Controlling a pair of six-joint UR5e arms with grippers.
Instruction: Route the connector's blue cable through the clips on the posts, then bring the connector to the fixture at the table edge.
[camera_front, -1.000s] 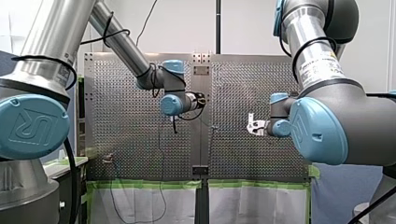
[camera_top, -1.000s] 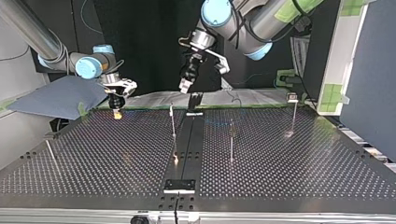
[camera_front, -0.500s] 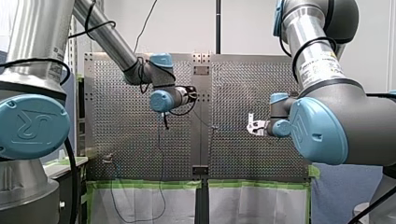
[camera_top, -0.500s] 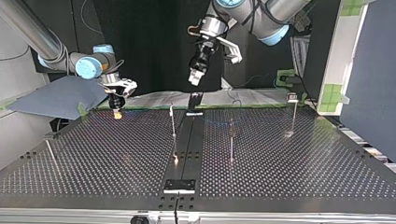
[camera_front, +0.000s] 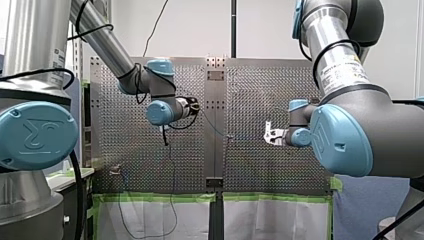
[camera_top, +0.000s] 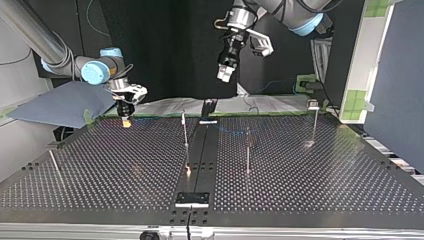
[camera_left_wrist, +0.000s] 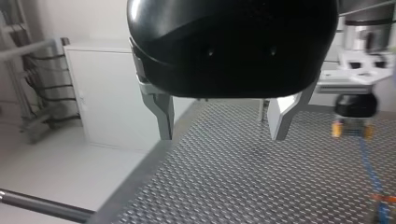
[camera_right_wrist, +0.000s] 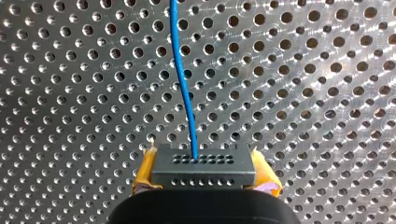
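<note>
- Connector (camera_right_wrist: 203, 165) sat clamped between my right gripper's (camera_right_wrist: 204, 173) yellow pads (camera_right_wrist: 145, 168), low over the table (camera_top: 100, 165) at the top view's left, blue cable (camera_right_wrist: 183, 74) trailing ahead.
- My left gripper (camera_left_wrist: 223, 133) hung wide apart, empty, high above.
- Risk, I judged: unguided slack could miss a clip (camera_top: 312, 104) or snag a post (camera_top: 185, 131).
- A joint cap (camera_front: 37, 137) bore a UR mark; other labels were illegible.

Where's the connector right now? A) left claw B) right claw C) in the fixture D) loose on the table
B: the right wrist view shows the connector clamped between the right claw's yellow pads, blue cable leading out of it; the left claw is open and empty.
</note>
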